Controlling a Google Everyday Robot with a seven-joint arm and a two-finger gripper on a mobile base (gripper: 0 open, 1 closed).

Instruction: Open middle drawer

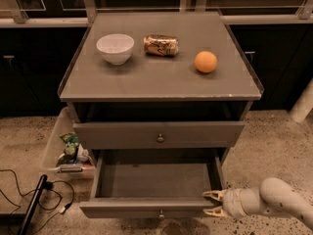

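Observation:
The middle drawer [156, 180] is pulled far out of the grey cabinet, showing its plain grey inside, which holds nothing. Its front panel [122, 208] has a small brass knob [160, 213] at the centre. My gripper [209, 203] is at the right end of that front panel, low on the right. Its two pale fingers [211, 195] are spread apart, one above and one below the panel's top edge. The gripper is open and holds nothing. The arm [274, 199] comes in from the lower right.
The drawer above [159, 133] has a brass knob and sits slightly out. On the cabinet top [161, 82] are a white bowl [115, 48], a lying can [161, 45] and an orange [206, 61]. A plastic bin [68, 153] and cables [29, 199] lie on the floor at left.

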